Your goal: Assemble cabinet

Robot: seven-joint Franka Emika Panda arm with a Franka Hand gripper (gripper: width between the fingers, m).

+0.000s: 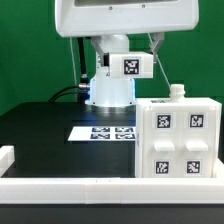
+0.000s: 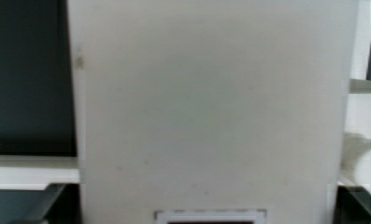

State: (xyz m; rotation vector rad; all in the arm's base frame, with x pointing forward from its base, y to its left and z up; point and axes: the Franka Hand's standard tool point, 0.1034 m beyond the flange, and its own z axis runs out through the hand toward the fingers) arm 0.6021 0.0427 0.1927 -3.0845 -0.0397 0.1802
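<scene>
The cabinet body [image 1: 180,140] is a large white box at the exterior view's right, showing several black-and-white tags on its face and a small knob [image 1: 178,92] on top. A small white tagged piece [image 1: 137,66] hangs high up under the arm, above the table. In the wrist view a long white cabinet panel [image 2: 200,110] fills the space between my dark fingers [image 2: 22,205], with a tag edge [image 2: 208,215] close to the gripper [image 2: 196,206]. The gripper is shut on this panel. In the exterior view only the finger pads are hidden.
The marker board [image 1: 105,131] lies flat on the black table, left of the cabinet body. The arm's base [image 1: 110,92] stands behind it. A white raised rim [image 1: 100,190] runs along the table's front and left edge. A large white arm link [image 1: 125,18] fills the top.
</scene>
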